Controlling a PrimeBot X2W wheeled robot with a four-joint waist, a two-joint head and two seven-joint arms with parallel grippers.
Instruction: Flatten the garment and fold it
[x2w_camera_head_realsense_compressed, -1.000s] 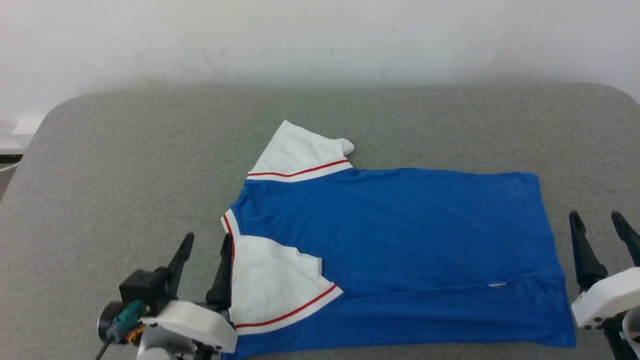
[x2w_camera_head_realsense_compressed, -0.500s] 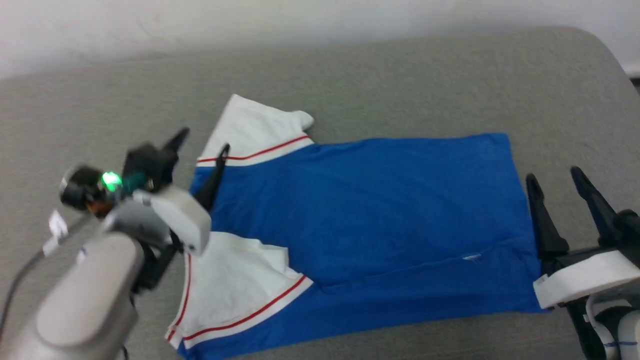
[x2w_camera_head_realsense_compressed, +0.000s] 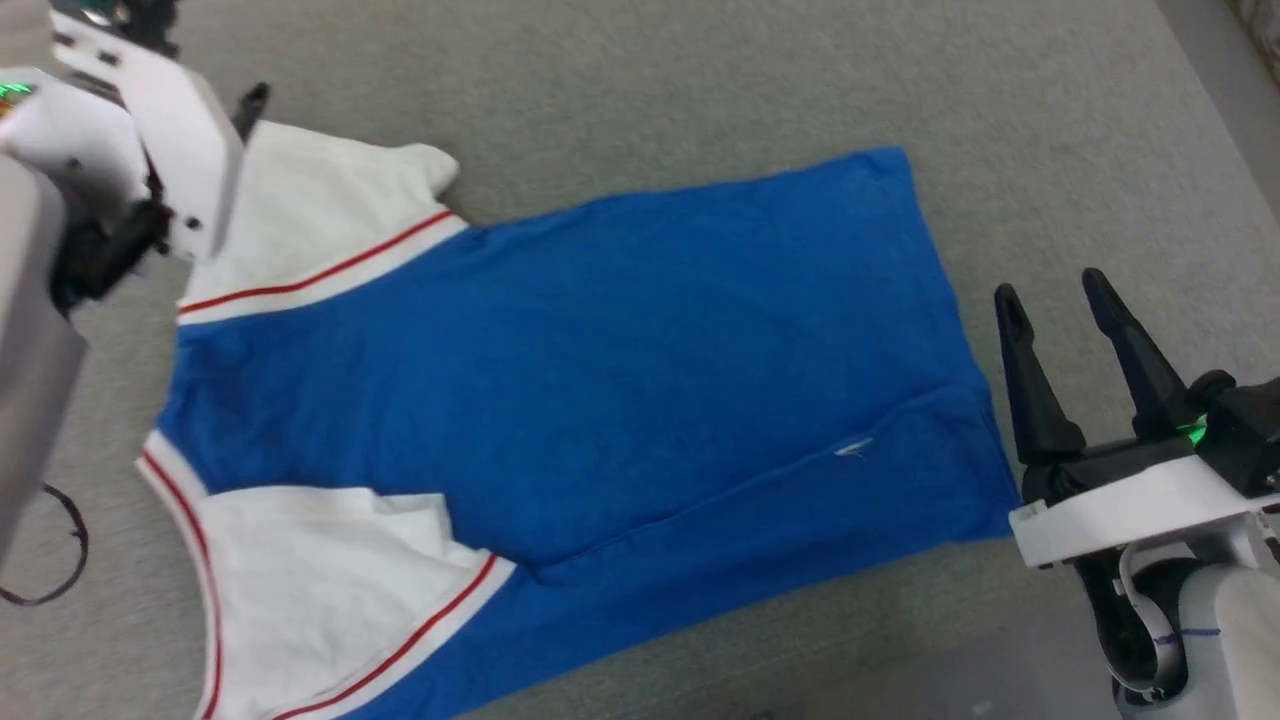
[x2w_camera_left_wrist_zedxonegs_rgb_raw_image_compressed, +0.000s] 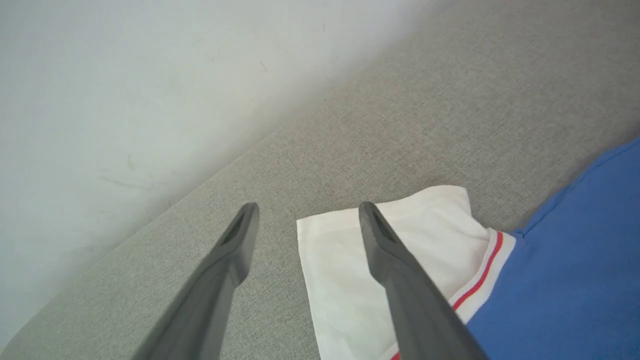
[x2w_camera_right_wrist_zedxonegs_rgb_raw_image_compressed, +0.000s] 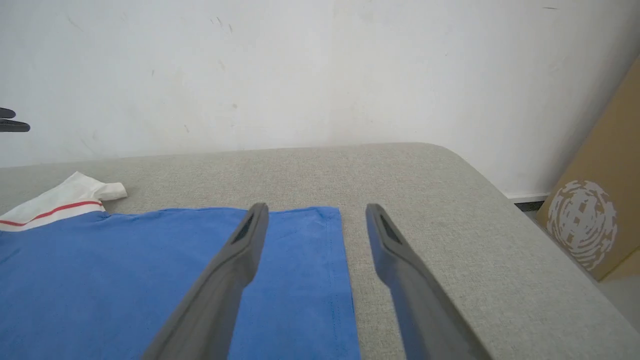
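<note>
Here, at the far left of the head view, a white wrist housing (x2w_camera_head_realsense_compressed: 150, 130) is covering most of the left end effector (x2w_camera_left_wrist_zedxonegs_rgb_raw_image_compressed: 308, 210) and a corner of the garment (x2w_camera_head_realsense_compressed: 600, 350). The wrist view is showing its fingers (x2w_camera_left_wrist_zedxonegs_rgb_raw_image_compressed: 400, 280) spread wide and gripping nothing, one tip over the far sleeve (x2w_camera_left_wrist_zedxonegs_rgb_raw_image_compressed: 360, 260) — whether touching, I cannot tell. The garment, blue, is lying spread on the grey surface (x2w_camera_head_realsense_compressed: 700, 80), its near sleeve (x2w_camera_head_realsense_compressed: 320, 590) running off the bottom edge. Just beside its right hem the right end effector (x2w_camera_head_realsense_compressed: 1050, 288) is hanging fully parted and empty. Past the surface's right corner a cardboard box (x2w_camera_right_wrist_zedxonegs_rgb_raw_image_compressed: 600, 220) is standing by the wall (x2w_camera_right_wrist_zedxonegs_rgb_raw_image_compressed: 300, 75) — partly cut off.
</note>
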